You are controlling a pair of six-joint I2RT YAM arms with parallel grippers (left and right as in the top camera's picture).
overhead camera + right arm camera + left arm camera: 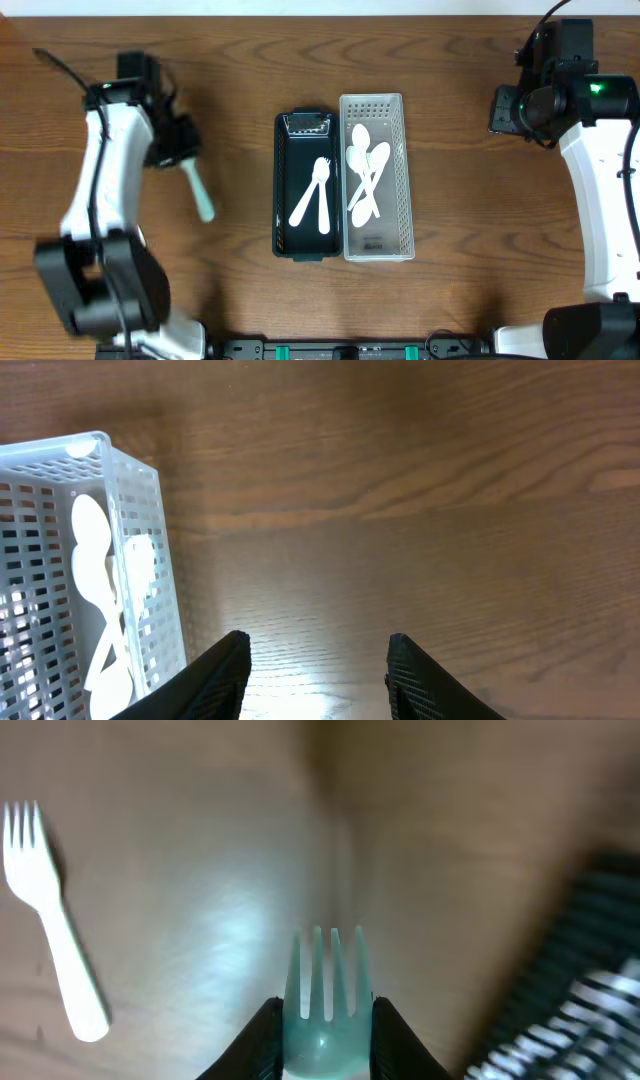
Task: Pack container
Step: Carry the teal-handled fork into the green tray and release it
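Note:
My left gripper (178,150) is shut on a pale teal plastic fork (198,192), held above the table left of the containers. In the left wrist view the fork's tines (326,990) stick out between the jaws (325,1040). A black container (287,215) at the centre holds white forks (315,195). A white perforated container (402,170) beside it on the right holds white spoons (365,175). My right gripper (503,110) is open and empty, to the right of the white container (140,540); its jaws (318,670) are over bare wood.
A loose white fork (45,920) lies on the table at the left of the left wrist view; only the end of its handle shows overhead, beside the left arm. The black container's edge (590,960) is blurred at the right of that view. The tabletop is brown wood.

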